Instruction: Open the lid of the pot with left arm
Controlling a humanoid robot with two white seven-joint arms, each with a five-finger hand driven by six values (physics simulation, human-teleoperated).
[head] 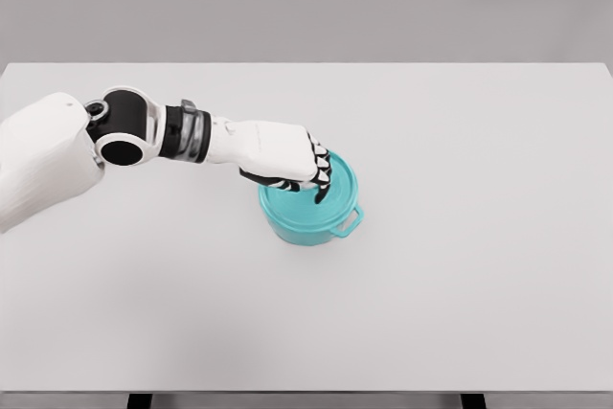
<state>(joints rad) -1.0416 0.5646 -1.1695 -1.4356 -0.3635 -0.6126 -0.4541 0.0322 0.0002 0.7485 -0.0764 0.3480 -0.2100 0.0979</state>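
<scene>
A: Item one, left of frame: our left hand, arm entering from the left edge, reaching to centre.

B: Fingers?

A: Curled down onto the lid, seemingly closed about its centre knob, which we cannot see.

B: Item two?

A: Teal pot, just left of centre on the white table, side handle at lower right.

B: Handling?

A: We judge the lid rigid, light, smooth, possibly slippery. Hold the knob; lift straight up.
</scene>
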